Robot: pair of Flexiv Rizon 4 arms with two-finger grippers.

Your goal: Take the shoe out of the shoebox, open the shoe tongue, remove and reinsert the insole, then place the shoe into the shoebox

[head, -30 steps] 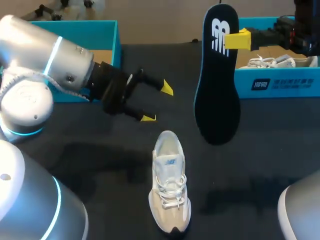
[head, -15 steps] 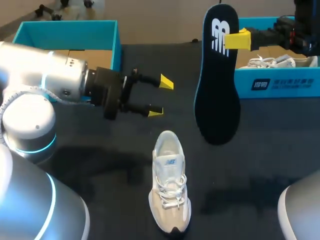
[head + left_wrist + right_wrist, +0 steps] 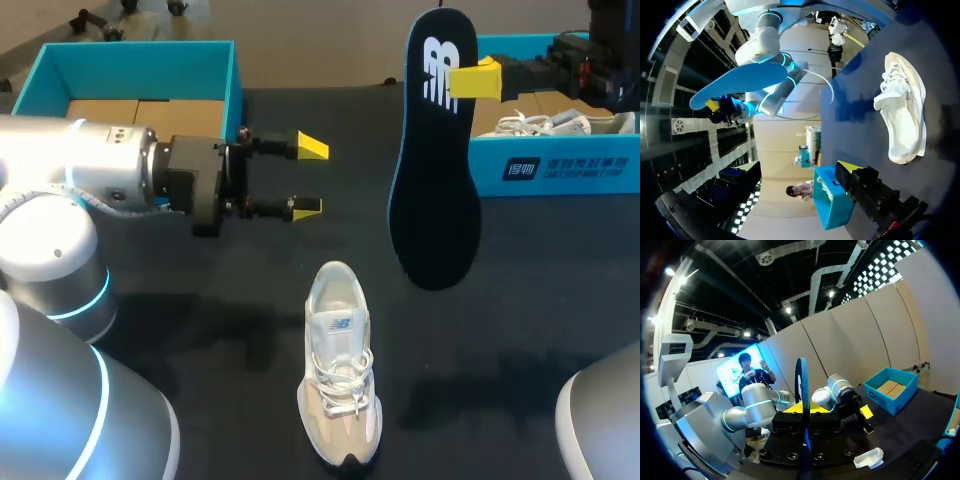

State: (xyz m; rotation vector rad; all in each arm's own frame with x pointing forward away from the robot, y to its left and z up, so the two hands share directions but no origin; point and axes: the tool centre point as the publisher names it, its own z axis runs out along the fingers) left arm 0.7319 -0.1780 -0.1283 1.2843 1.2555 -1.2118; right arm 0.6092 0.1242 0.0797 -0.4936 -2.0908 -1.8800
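Insole [image 3: 432, 150] hangs from the right end effector [image 3: 478, 80], whose yellow tips pinch it from both sides near the heel. The toe points down below the tips, clear of the desk [image 3: 520, 330]. The head view shows its dark top face with a white mark and a teal rim. Only the left wrist view shows the other face, plain blue [image 3: 740, 82]. The right wrist view shows it edge-on, a thin upright line between the yellow pads [image 3: 790, 408], confirming contact on both faces.

The left end effector [image 3: 308, 176] is held level above the desk, fingers spread wide with nothing between them. Its own camera shows both yellow tips. Both fingers also appear in the head view and the right wrist view.

The shoe [image 3: 340, 375], white and beige and laced, stands on its sole on the desk, below the left end effector's tips. It is well apart from both end effectors.

The shoebox [image 3: 560, 165], teal, sits just beside and below the right end effector. It holds a second shoe [image 3: 560, 122], which the head view and the left wrist view show. Another teal box [image 3: 140, 60] sits behind the left end effector and shows a brown cardboard floor.
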